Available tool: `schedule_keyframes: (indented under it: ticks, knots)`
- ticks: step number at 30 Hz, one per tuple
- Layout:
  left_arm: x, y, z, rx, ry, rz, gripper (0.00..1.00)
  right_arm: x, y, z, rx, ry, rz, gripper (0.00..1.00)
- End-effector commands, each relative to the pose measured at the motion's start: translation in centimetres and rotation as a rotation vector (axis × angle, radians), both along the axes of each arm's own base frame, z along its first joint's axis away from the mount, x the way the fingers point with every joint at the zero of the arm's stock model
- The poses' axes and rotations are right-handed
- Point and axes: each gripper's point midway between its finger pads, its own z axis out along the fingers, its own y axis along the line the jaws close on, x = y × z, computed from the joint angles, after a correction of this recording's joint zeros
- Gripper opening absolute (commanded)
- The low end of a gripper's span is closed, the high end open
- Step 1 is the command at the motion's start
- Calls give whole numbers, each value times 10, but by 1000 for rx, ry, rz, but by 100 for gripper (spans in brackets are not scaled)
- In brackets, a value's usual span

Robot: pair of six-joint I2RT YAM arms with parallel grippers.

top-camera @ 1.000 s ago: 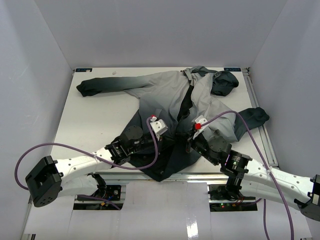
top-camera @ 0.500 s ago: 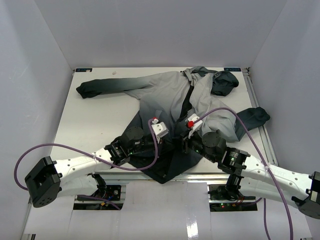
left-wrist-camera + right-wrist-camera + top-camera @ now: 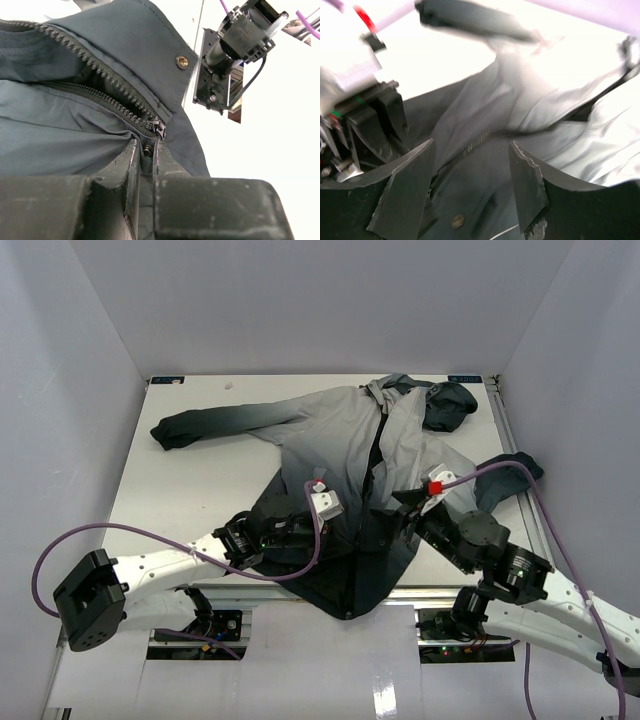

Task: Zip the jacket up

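Two roles: left gripper (image 3: 146, 156) pinches the jacket (image 3: 340, 430) hem beside the zipper slider, by the table (image 3: 200, 475) near edge. Right gripper (image 3: 470, 186) hangs open. Clamp your right on the zipper pull, keep the teeth taut, and slide straight.

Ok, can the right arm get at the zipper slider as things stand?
Probably yes: the right gripper is open above the zipper, nothing between. The left gripper pinches the jacket beside the slider, so room is tight.
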Motion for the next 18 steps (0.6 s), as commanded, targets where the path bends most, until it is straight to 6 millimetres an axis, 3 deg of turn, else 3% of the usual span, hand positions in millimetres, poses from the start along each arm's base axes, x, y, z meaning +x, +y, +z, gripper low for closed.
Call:
schedule_keyframes:
  ticks: [1,8,13,18]
  knots:
    - [-11,-7,23,-51,2,-61,0,0,-8,21,-59,-115,18,67]
    - [-14,-10,21,-44,25,-86,0,-1,23,11,-235,-220,168,68]
    - [-15,-11,17,-34,38,-96,0,-2,39,27,-293,-323,210,64]
    - [-16,-12,17,-33,48,-101,0,-5,38,20,-374,-333,154,59]
